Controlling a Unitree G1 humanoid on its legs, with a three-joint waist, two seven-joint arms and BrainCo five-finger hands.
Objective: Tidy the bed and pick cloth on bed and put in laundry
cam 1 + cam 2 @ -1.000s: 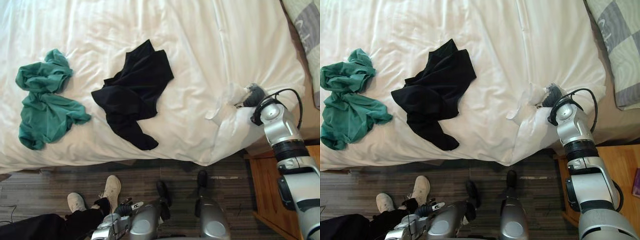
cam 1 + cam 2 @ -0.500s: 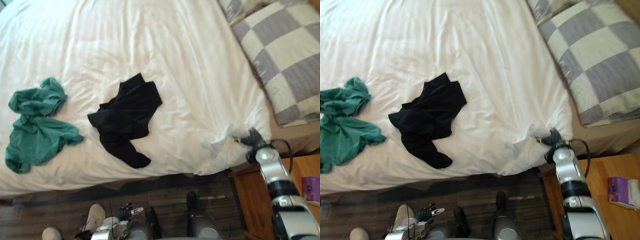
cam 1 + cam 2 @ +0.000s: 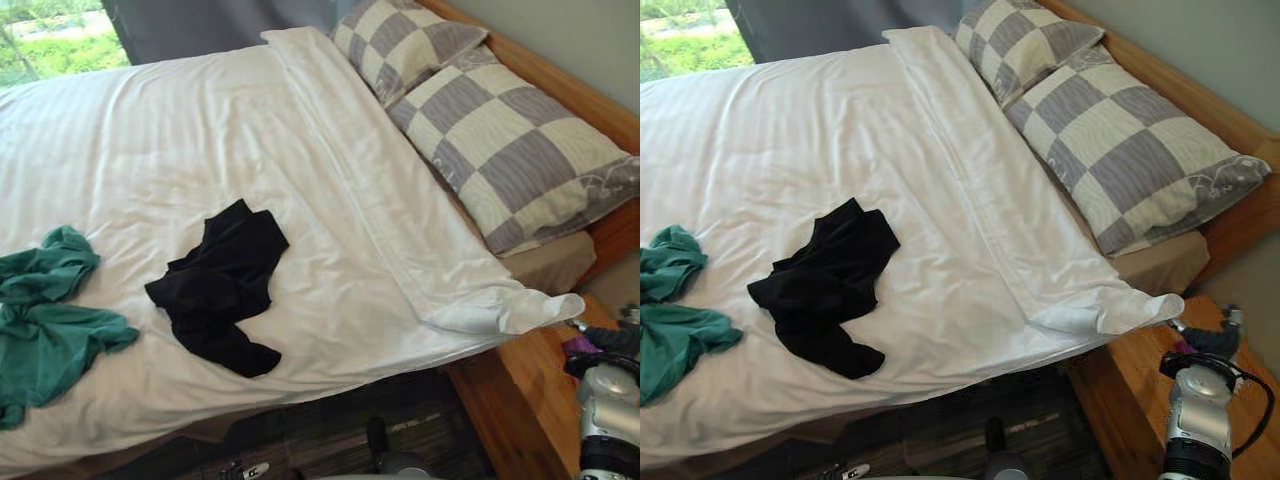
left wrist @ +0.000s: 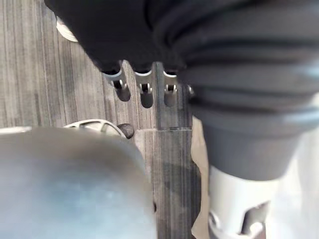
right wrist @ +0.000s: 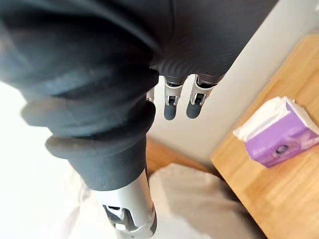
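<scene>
A black cloth (image 3: 215, 290) lies crumpled on the white duvet (image 3: 200, 140) near the bed's front edge. Left of it, a green cloth (image 3: 45, 325) is bunched at the view's edge. My right hand (image 3: 1212, 340) hangs off the bed's lower right corner, above the wooden nightstand (image 3: 1140, 400). Its fingers (image 5: 169, 107) are straight and hold nothing. The duvet's corner (image 3: 510, 310) sticks out past the bed's edge just left of that hand, apart from it. In the left wrist view my left hand (image 4: 145, 94) points down at the floor, fingers straight and empty.
Two checked pillows (image 3: 500, 140) lie at the head of the bed against a wooden frame (image 3: 560, 85). A purple tissue box (image 5: 279, 134) sits on the nightstand. Dark plank floor (image 3: 330, 440) runs along the bed's front edge.
My right hand has let go of the duvet corner and drawn away to the right, over the nightstand. The camera has swung up, bringing the pillows into view.
</scene>
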